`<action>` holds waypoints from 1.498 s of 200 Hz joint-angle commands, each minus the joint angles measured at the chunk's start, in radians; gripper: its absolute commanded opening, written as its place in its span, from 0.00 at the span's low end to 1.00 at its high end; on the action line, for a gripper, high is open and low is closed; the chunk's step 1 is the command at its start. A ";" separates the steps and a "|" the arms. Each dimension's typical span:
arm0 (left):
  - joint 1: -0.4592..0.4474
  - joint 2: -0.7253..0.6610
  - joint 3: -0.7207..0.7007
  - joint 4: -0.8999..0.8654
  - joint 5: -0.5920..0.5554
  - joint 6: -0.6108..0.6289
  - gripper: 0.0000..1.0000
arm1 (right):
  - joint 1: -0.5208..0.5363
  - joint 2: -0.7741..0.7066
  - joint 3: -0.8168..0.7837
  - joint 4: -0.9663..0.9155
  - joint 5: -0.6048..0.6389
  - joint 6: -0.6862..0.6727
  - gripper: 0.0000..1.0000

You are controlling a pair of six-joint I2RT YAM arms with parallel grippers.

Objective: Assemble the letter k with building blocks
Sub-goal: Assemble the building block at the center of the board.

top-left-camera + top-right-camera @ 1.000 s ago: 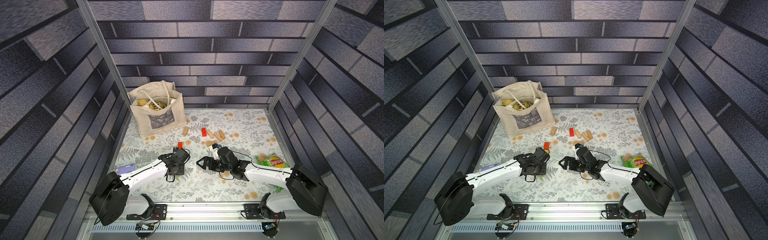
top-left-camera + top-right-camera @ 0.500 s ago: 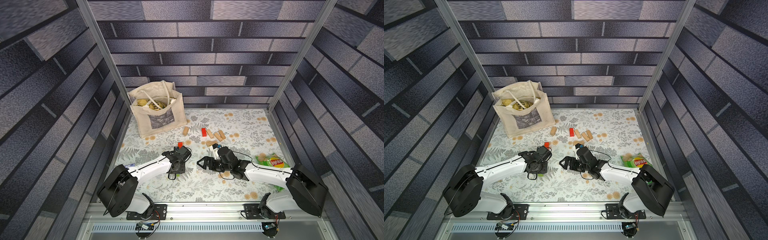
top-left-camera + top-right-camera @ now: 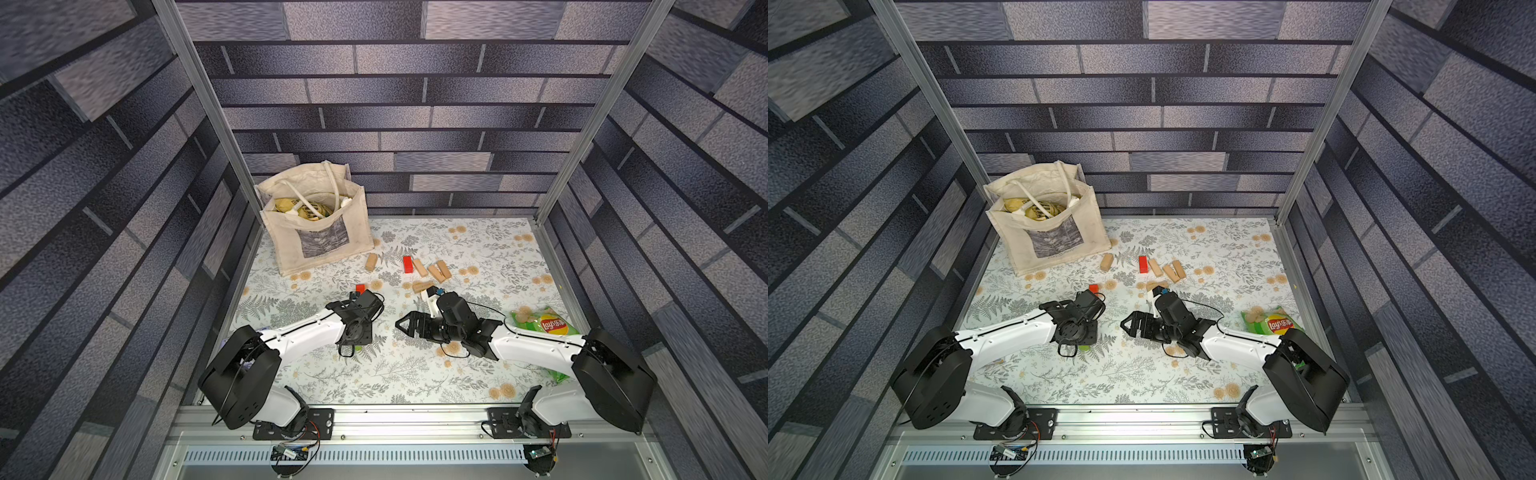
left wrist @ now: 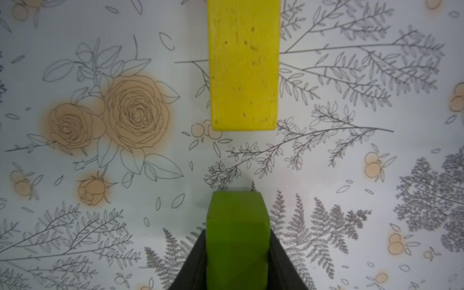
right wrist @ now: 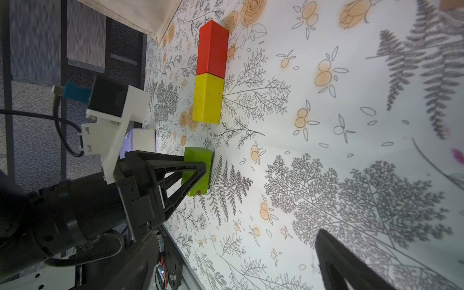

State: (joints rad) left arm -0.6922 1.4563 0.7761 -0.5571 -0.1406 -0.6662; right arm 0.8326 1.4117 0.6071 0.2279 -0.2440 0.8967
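My left gripper is shut on a green block, held low at the mat. The green block lines up end to end with a yellow block, with a gap between them. In the right wrist view a red block butts against the far end of the yellow block, and the green block follows. My right gripper is open and empty, to the right of this row. A second red block and several plain wooden blocks lie further back.
A canvas tote bag stands at the back left. A green crisp packet lies at the right, beside my right arm. A small white and purple thing sits by the left arm. Metal frame posts and walls close in the mat.
My left arm's elbow has swung to the right, and the gripper with the green block has crept slightly along. The right arm has stayed still.
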 commanded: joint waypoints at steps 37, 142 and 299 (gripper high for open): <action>-0.012 0.028 0.051 -0.004 -0.005 -0.041 0.28 | -0.019 -0.018 0.022 -0.042 -0.009 -0.029 1.00; -0.020 0.056 0.080 -0.013 -0.017 -0.039 0.28 | -0.029 -0.001 0.019 -0.020 -0.026 -0.027 1.00; 0.036 0.062 0.089 -0.041 0.003 -0.018 0.30 | -0.038 0.006 0.006 -0.004 -0.030 -0.023 1.00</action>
State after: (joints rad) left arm -0.6640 1.5093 0.8463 -0.5762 -0.1371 -0.6888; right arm 0.8043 1.4117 0.6071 0.2108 -0.2634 0.8818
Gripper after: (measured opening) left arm 0.348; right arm 0.999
